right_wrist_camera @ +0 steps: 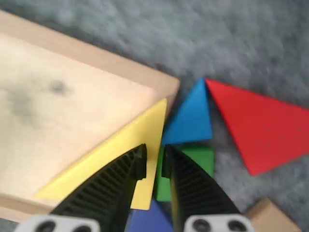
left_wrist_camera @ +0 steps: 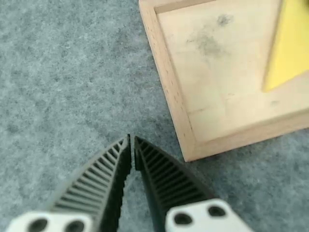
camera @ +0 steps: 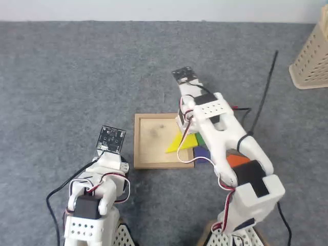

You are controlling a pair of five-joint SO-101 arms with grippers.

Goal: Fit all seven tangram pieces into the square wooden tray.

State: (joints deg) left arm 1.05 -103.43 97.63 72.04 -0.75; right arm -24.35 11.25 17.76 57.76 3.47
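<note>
Over the right rim of the wooden tray (camera: 137, 143): the right arm (camera: 225, 138) stretches forward from its base at the tray's near right, wrist bent so the tool points down.
Right gripper (right_wrist_camera: 153, 158): fingers drawn nearly together with a thin slit between the tips, which are at the yellow triangle's right edge. Whether they touch it cannot be told.
Left arm (camera: 97, 195): folded low at the tray's near left.
Left gripper (left_wrist_camera: 133, 145): fingers pressed together, gripping nothing, above the grey carpet (camera: 77, 77) just off the tray's near-left corner.
Tray: square, pale wood with a raised rim and a faint dark smudge on its floor, flat on the carpet.
Yellow triangle (right_wrist_camera: 120, 150): large, at the tray's right side, one corner overhanging the right rim.
Green piece (right_wrist_camera: 195, 159): on the carpet just right of the tray, beside the yellow triangle.
Light blue triangle (right_wrist_camera: 190, 118): small, just outside the tray's right rim, against the green piece.
Red triangle (right_wrist_camera: 260, 130): large, farther right of the tray, one tip meeting the light blue triangle.
Dark blue piece (camera: 202, 152): off the tray's near-right corner.
Orange piece (camera: 237, 160): right of the tray, partly hidden by the right arm.
Count: one tray, two arms, six coloured pieces seen, with only the yellow one partly inside the tray.
</note>
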